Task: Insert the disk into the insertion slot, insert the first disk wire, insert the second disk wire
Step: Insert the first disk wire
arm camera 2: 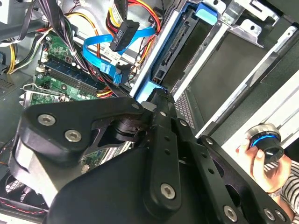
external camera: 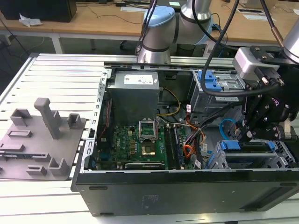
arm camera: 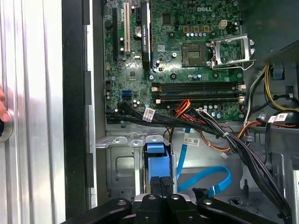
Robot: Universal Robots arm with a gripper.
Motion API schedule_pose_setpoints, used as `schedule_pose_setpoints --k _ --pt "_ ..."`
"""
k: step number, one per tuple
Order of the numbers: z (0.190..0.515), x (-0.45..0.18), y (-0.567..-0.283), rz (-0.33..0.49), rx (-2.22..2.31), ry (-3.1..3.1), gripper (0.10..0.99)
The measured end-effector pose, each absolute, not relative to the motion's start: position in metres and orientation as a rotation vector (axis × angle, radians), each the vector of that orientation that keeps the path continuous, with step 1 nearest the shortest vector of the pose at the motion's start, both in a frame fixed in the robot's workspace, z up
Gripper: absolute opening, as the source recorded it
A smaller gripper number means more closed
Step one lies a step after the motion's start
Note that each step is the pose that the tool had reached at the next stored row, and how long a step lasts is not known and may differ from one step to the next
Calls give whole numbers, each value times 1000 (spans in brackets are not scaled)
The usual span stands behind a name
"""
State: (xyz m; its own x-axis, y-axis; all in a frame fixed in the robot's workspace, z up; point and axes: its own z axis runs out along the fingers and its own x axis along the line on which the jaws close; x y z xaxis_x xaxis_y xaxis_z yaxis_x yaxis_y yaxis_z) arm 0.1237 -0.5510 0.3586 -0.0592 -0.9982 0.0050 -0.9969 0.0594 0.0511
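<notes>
- The gripper point(external camera: 246, 136) stands over the case's 4 o'clock corner in the exterior view. Its fingers are drawn narrow, almost together, with the tips against the blue end of the disk point(external camera: 250, 148). I cannot tell whether a lip of the frame is pinched between them or only pressed.
- In the first wrist view the gripper point(arm camera: 160, 183) touches the disk's blue frame point(arm camera: 155, 163), which sits in the mouth of the insertion slot point(arm camera: 121, 163). The disk looks lodged in the slot point(external camera: 280, 156); whether it is fully home is hidden.
- Handling the disk: it is probably dense and rigid for its size, and sensitive to knocks. The plastic frame is likely smooth and a little springy. The sensible hold is the frame's end tab, which keeps the fingers off the label face and the connector edge.
- The first disk wire point(arm camera 2: 122, 33) hangs with its black plug free, apart from the disk. I judge it light and limp, so it should be held by the plug body, since the thin strands would bend or pull.
- The second disk wire point(external camera: 226, 125) curls at about 10 o'clock from the disk in the exterior view. In both wrist views its loop point(arm camera 2: 96, 50) point(arm camera: 208, 175) lies loose and unplugged. It looks flat, springy and slick, so the plug is again the place to grip.
- A person's hand point(arm camera 2: 268, 163) holds a round knob outside the case, well apart from the gripper.
</notes>
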Motion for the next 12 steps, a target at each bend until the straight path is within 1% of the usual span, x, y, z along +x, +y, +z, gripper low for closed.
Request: schedule_pose_setpoints --k 8,10,12 --pt "358 148 -549 -53 2128 -2258 106" --pt "358 153 -534 -50 2127 -2257 106" --pt "359 153 -527 -38 2121 -2252 106"
